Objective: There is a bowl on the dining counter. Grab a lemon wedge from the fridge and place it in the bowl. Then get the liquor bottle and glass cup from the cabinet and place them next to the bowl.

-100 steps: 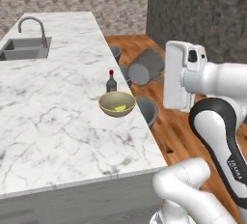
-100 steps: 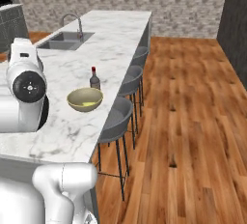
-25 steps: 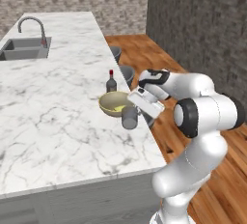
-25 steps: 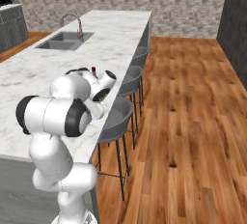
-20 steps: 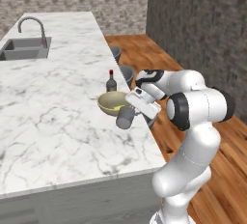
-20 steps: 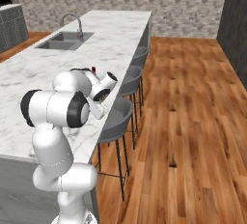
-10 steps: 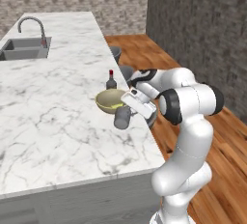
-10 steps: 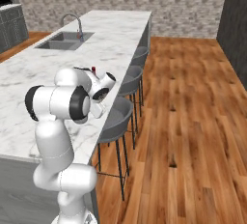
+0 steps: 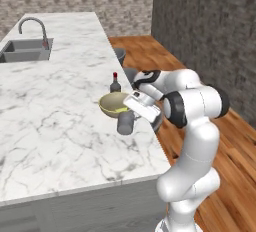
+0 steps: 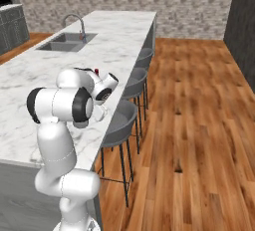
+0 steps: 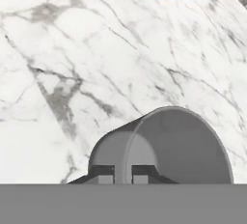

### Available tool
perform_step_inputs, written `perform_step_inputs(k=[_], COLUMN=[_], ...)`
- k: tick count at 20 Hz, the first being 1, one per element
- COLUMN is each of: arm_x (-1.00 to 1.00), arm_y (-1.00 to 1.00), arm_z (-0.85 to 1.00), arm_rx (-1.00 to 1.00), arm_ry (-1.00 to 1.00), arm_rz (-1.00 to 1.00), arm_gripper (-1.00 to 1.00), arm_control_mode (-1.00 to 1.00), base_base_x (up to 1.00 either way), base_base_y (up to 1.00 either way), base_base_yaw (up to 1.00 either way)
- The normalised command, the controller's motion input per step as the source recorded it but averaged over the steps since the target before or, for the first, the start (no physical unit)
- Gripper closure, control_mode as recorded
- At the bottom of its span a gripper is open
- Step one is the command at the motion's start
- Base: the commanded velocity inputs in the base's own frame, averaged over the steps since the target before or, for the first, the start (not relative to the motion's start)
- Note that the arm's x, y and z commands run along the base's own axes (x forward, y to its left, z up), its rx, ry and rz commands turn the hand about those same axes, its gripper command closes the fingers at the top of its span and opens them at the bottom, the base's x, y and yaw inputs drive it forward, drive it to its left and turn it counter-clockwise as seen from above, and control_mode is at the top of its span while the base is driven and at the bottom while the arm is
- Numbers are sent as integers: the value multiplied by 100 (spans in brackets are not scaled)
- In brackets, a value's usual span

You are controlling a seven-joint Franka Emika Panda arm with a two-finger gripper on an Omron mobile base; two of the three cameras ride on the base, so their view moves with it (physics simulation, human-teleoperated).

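Marble, white with grey veins, makes up the dining counter (image 9: 55, 126), the biggest thing in the left base view, with the sink (image 9: 25, 52) at its far end and grey stools (image 10: 119, 120) tucked along the edge in the right base view. On the near stretch of the counter sits the yellowish bowl (image 9: 113, 103), and just behind it stands the liquor bottle (image 9: 115, 83), upright and close to the bowl's far rim. The white arm folded in toward the counter earlier, bringing the glass cup (image 9: 126, 122) from beside the counter edge to a spot just in front of the bowl, low over the marble; whether its base touches the surface I cannot tell. In the hand view the grey cup (image 11: 166, 148) lies directly ahead of the gripper (image 11: 122, 174), whose fingertips (image 11: 107, 175) are pinched nearly together on the cup's wall, so the jaws are closed and gripping it. Judging from this, the bottle is already delivered and the cup is the last item, now roughly where it belongs beside the bowl; what seems left is to settle it upright on the marble, let go and back the hand away without knocking the bowl.
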Motion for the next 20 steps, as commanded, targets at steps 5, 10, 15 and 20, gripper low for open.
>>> perform_step_inputs(k=[5,10,15,20], arm_x=[-1,-28,-58,-93], arm_y=[18,1,-7,-14], arm_z=[-11,6,62,86], arm_rx=[-3,0,0,0], arm_ry=[6,-3,-10,-18], arm_rz=[0,0,0,0], arm_gripper=[-100,-100,-100,-100], arm_control_mode=[-100,-100,-100,-100], base_base_x=[0,0,0,0], base_base_y=[0,0,0,0], base_base_yaw=[0,0,0,0])
